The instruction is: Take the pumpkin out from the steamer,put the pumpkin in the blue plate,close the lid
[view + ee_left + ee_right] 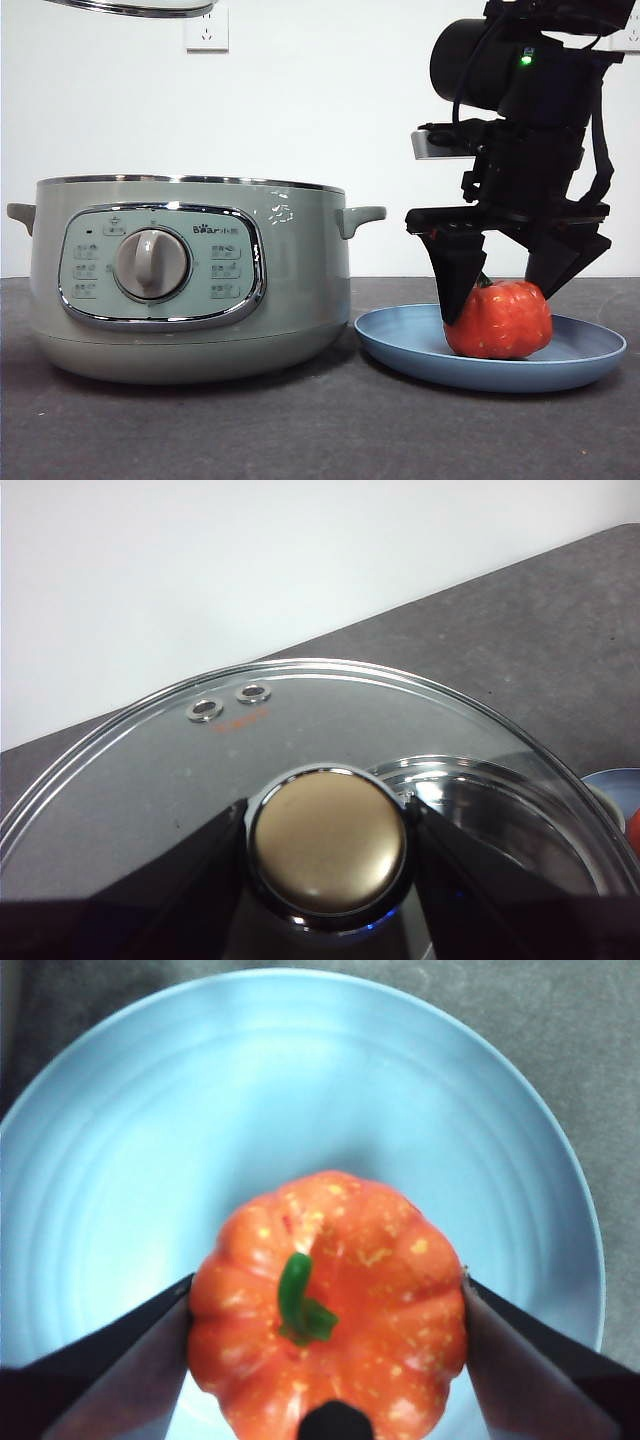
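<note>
Right wrist view | my right gripper (325, 1305) clasps the ribbed orange toy pumpkin (330, 1300) — resting on the shallow light-blue plate (120, 1140) | my left gripper (325, 840) grips the domed glass lid (300, 750) aloft — keeping the sage-green steamer (185, 290) open.

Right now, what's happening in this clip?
The right claw has its jaws on either side of the pumpkin, which sits on the blue plate beside the steamer. The left claw holds the lid by its knob, up above the open steamer.

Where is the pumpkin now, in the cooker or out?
Out. The pumpkin sits upright on the blue plate beside the cooker, between the right pincer jaws.
</note>
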